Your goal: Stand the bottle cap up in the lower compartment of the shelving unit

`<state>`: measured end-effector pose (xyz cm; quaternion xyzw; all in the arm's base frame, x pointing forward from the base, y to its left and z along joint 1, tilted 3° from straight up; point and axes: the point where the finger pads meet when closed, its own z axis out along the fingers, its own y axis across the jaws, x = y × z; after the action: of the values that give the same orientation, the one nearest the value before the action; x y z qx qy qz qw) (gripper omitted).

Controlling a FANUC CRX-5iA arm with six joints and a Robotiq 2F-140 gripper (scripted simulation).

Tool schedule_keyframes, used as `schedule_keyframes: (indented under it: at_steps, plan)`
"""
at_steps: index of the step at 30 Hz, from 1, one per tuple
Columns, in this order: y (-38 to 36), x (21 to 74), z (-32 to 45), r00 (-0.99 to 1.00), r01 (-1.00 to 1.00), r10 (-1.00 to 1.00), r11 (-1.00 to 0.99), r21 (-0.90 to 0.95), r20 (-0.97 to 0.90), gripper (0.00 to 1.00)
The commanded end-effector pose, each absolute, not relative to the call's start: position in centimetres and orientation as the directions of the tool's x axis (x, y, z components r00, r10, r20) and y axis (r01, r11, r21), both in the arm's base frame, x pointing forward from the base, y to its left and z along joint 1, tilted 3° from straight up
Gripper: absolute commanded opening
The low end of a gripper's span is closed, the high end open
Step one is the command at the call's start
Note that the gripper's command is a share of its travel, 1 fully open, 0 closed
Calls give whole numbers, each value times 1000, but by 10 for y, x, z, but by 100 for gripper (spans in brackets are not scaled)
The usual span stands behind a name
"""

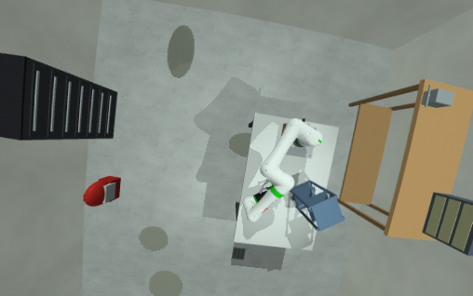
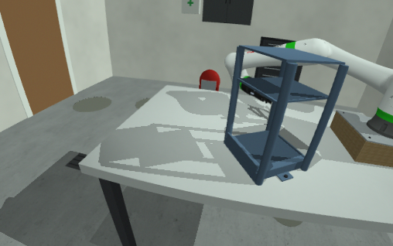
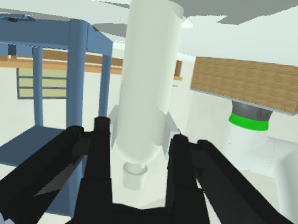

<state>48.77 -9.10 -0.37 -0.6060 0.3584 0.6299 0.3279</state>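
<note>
In the wrist view my gripper [image 3: 140, 118] is shut on the white bottle [image 3: 150, 56], its black fingers on either side of the body near the neck. The cap [image 3: 135, 169] points away from the camera. The blue shelving unit [image 3: 85, 38] [image 2: 277, 116] [image 1: 321, 210] stands to the side of the bottle on the white table [image 2: 174, 128] [image 1: 270, 233]. In the exterior view the gripper [image 2: 253, 90] shows as a dark shape behind the unit's posts, and the bottle is hidden there. In the top view the arm [image 1: 278, 160] covers the gripper and bottle.
The arm's brown base block [image 2: 350, 135] [image 3: 246, 83] stands on the table to the right of the shelving unit. A red object [image 2: 209, 79] [image 1: 101, 191] lies on the floor beyond the table. A wooden frame [image 1: 410, 158] stands off the table.
</note>
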Motion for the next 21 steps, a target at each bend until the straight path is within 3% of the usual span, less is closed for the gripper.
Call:
schedule_keyframes:
  at_steps: [1, 21]
  plan:
    - [-91, 488, -4, -50, -848, -21, -528, 54, -999, 0]
    - [-91, 488, 5, -50, -848, -21, -528, 54, -999, 0]
